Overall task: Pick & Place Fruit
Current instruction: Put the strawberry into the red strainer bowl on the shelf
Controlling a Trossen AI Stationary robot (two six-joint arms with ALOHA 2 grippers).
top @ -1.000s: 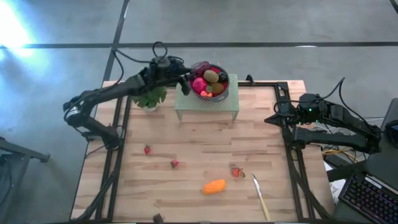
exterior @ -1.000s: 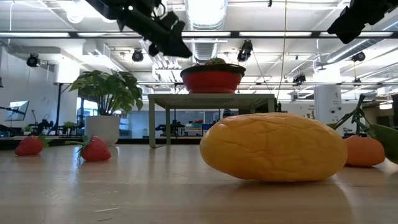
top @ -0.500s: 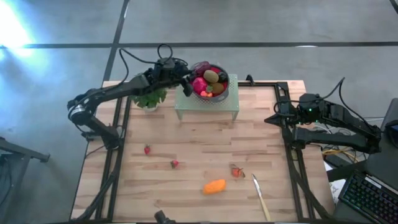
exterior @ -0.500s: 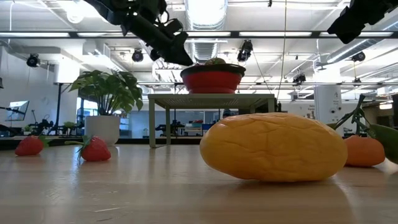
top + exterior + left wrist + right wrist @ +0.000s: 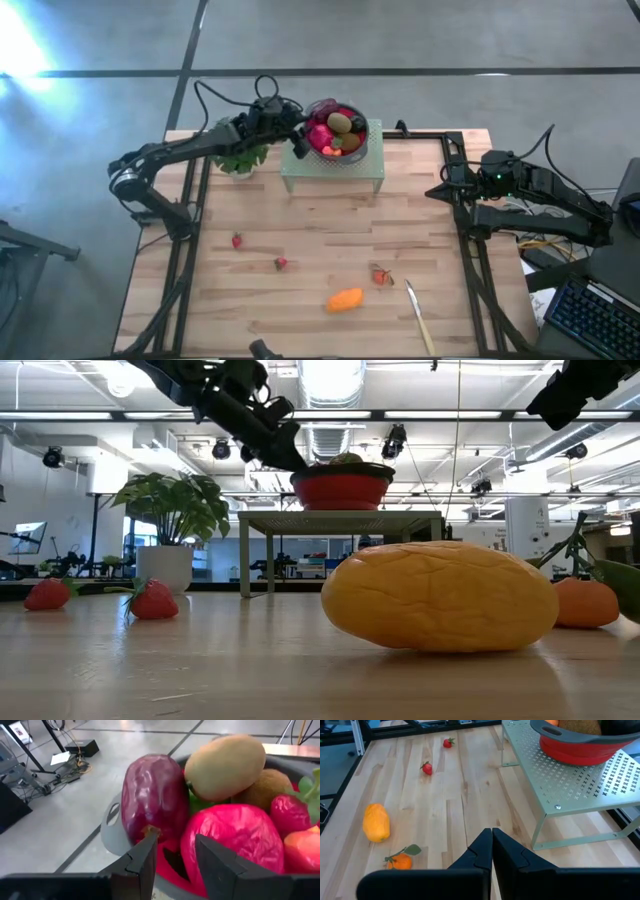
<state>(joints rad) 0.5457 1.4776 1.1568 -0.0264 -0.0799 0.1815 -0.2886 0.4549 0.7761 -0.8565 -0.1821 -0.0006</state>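
A red bowl with a grey rim sits on a pale green perforated stand at the table's far edge. It is filled with fruit: a maroon oval, a pink-red piece, a tan oval, a brown kiwi and strawberries. My left gripper is open at the bowl's left rim, just above it. On the table lie an orange oval, two strawberries and a small leafed orange. My right gripper waits shut at the table's right edge. My left gripper comes at the bowl slanting down from the table's left. One fingertip stands right in front of the maroon oval's lower end, the other in front of the pink-red piece. I cannot tell whether either touches.
A leafy potted plant stands under the left arm, left of the stand. A slim pale utensil lies near the table's near right corner. Black rails run along both sides of the table. The middle of the wooden top is bare.
My left gripper has moved down, closing in on the bowl's left rim. The fruit on the table and in the bowl has stayed where it was.
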